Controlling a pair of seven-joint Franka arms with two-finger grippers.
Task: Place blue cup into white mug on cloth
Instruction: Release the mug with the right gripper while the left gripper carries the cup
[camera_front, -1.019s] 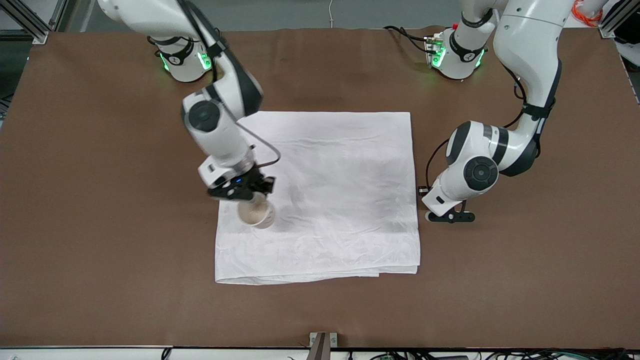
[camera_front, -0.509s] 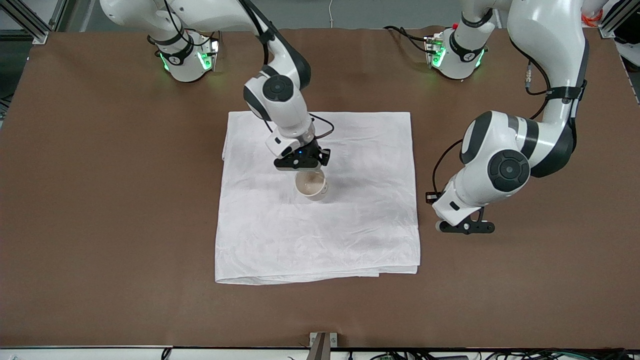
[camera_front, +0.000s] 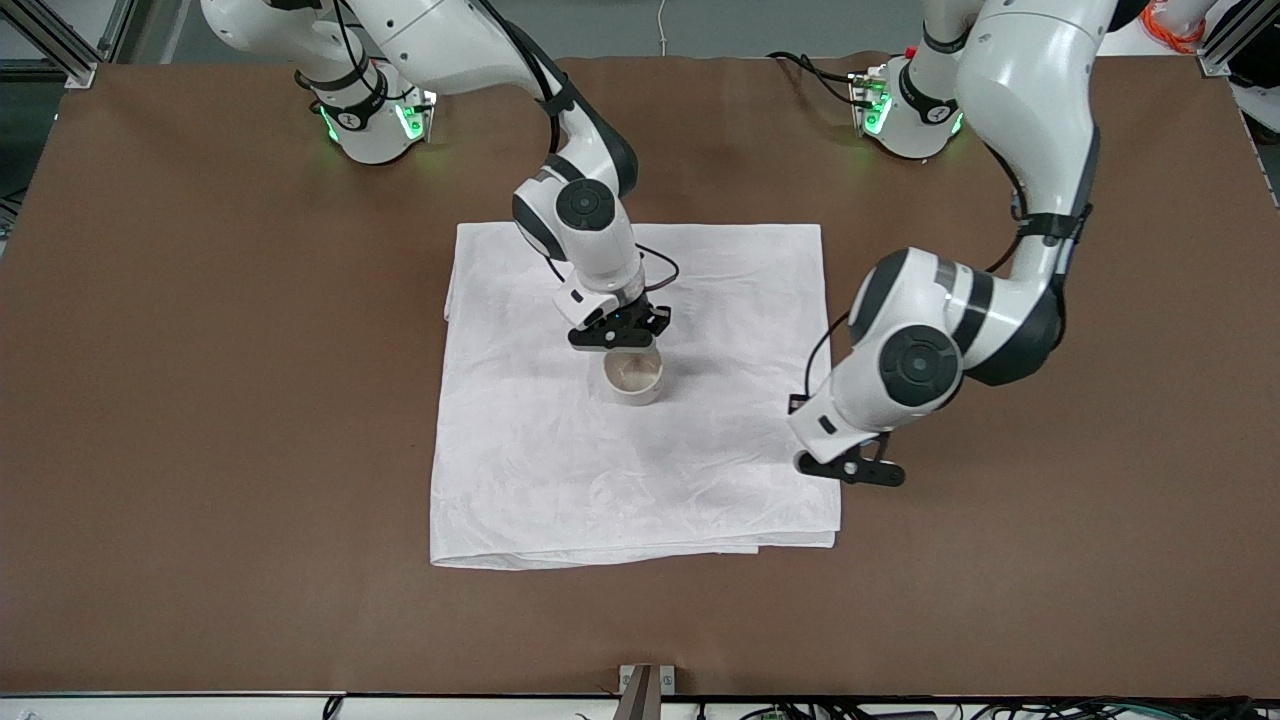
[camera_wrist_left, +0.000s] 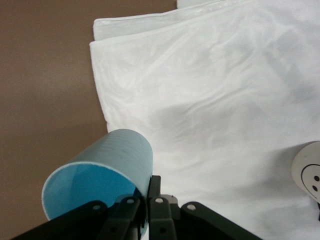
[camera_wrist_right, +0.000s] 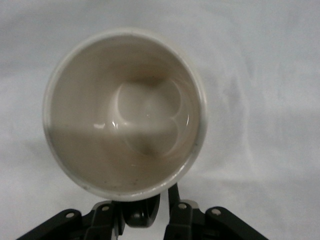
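Observation:
The white mug (camera_front: 632, 378) stands upright on the cloth (camera_front: 700, 300) near its middle. My right gripper (camera_front: 617, 335) is opening around the mug's black handle (camera_wrist_right: 142, 215), and the mug's stained inside (camera_wrist_right: 125, 115) fills the right wrist view. My left gripper (camera_front: 850, 470) hangs over the cloth's edge toward the left arm's end. It is shut on the wall of the blue cup (camera_wrist_left: 100, 175), which it holds tilted. The cup is hidden in the front view. The mug's smiley side (camera_wrist_left: 307, 172) shows in the left wrist view.
The cloth lies folded on the brown table (camera_front: 200, 400), with its layered edges (camera_wrist_left: 100, 45) in the left wrist view. Bare brown table surrounds the cloth on all sides.
My right gripper carried the mug from the cloth's edge at the right arm's end to the cloth's middle and lowered it. My left gripper moved from beside the cloth to over its edge.

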